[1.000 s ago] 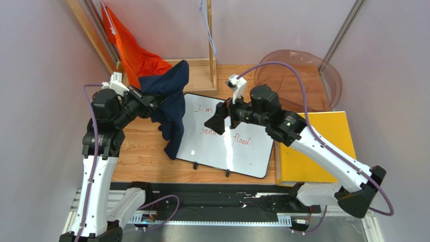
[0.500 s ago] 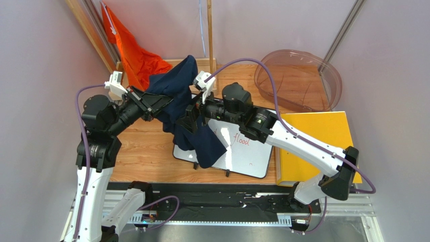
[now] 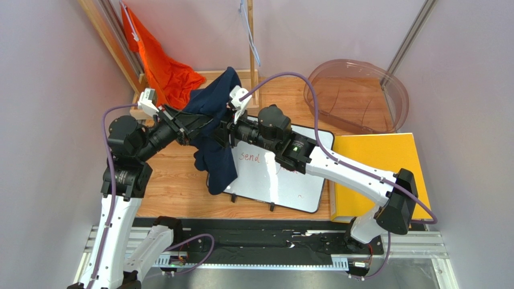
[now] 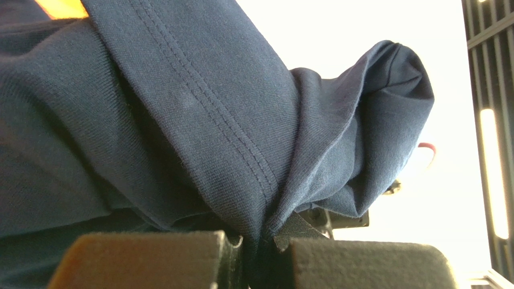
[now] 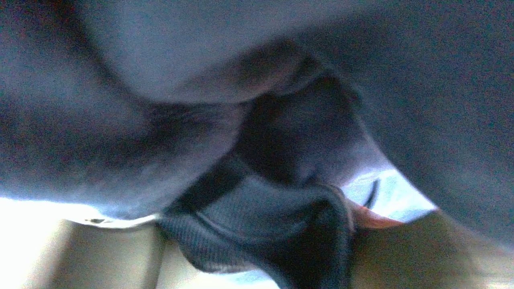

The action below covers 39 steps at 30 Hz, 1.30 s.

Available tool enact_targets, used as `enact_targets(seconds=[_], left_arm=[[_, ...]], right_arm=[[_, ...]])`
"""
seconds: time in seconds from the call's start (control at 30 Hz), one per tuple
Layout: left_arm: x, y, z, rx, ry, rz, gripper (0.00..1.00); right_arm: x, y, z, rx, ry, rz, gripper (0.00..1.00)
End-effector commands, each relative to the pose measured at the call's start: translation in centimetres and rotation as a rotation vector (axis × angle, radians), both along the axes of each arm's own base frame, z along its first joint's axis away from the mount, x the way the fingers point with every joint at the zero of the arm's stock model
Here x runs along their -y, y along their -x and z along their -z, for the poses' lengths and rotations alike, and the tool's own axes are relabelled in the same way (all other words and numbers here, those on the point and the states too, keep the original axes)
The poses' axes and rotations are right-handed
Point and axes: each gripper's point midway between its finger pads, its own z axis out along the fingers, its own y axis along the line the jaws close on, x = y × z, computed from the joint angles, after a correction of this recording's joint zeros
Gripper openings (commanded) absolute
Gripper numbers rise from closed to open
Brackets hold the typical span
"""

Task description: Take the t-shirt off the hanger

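The navy t-shirt (image 3: 214, 156) hangs bunched between both arms above the left end of a whiteboard. My left gripper (image 3: 202, 123) is shut on a stitched fold of it, and the cloth is pinched between the pads (image 4: 262, 259). My right gripper (image 3: 222, 135) comes in from the right and is buried in the same bunch. In the blurred right wrist view a thick fold of the t-shirt (image 5: 259, 223) fills the gap between its fingers. The hanger hangs in plain view at the back centre.
A whiteboard (image 3: 289, 180) with red writing lies under the shirt. A yellow box (image 3: 386, 162) is at the right and a clear plastic tub (image 3: 362, 90) at the back right. Orange cloth (image 3: 166, 66) hangs at the back left beside a wooden stand (image 3: 250, 54).
My right arm swung left from over the whiteboard into the shirt, and its jaws closed in on the cloth. The left gripper moved slightly right, still holding, and the hanging cloth swung.
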Motion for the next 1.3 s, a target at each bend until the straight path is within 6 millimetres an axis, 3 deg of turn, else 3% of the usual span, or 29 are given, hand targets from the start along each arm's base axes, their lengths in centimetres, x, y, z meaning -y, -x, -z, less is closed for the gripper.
enact_targets(seconds=[0.0, 0.03, 0.07, 0.13, 0.23, 0.37, 0.53, 0.73, 0.97, 1.17, 1.23, 1.27], left_arm=[[0.9, 2.7, -2.0, 0.062, 0.051, 0.104, 0.00], [0.9, 2.7, -1.8, 0.060, 0.051, 0.104, 0.00], [1.0, 2.7, -1.8, 0.060, 0.054, 0.104, 0.00], [1.1, 2.5, -1.6, 0.066, 0.051, 0.111, 0.00], [1.2, 2.0, -1.0, 0.069, 0.030, 0.116, 0.08], [1.2, 1.8, -0.9, 0.113, -0.006, 0.114, 0.36], [1.0, 1.9, -1.1, 0.191, -0.074, 0.099, 0.52], [-0.1, 2.6, -1.1, 0.261, -0.211, 0.045, 0.52], [-1.7, 3.3, -0.7, 0.342, -0.352, -0.036, 0.52], [-2.4, 3.8, 0.6, 0.364, -0.465, -0.039, 0.49], [-2.6, 4.3, 0.2, 0.409, -0.513, -0.035, 0.49], [-2.8, 4.5, 0.4, 0.404, -0.535, -0.039, 0.49]], right_arm=[[1.0, 0.0, -5.0, 0.074, -0.181, 0.040, 0.25], [1.0, 0.2, -5.0, 0.072, -0.185, 0.037, 0.16], [1.2, 0.3, -5.2, 0.071, -0.188, 0.040, 0.00], [1.6, 0.5, -5.1, 0.050, -0.171, 0.052, 0.00], [2.8, 0.7, -5.3, 0.032, -0.169, 0.080, 0.00], [4.9, 0.7, -5.5, 0.026, -0.169, 0.139, 0.00], [7.3, 0.8, -6.2, 0.032, -0.153, 0.209, 0.00], [11.9, -0.3, -6.8, 0.054, -0.089, 0.372, 0.00], [20.5, -3.4, -9.2, 0.120, -0.050, 0.677, 0.00], [29.8, -7.2, -13.6, 0.195, -0.061, 0.994, 0.00], [33.0, -8.7, -15.3, 0.217, -0.085, 1.084, 0.00], [33.5, -9.3, -15.9, 0.225, -0.097, 1.086, 0.00]])
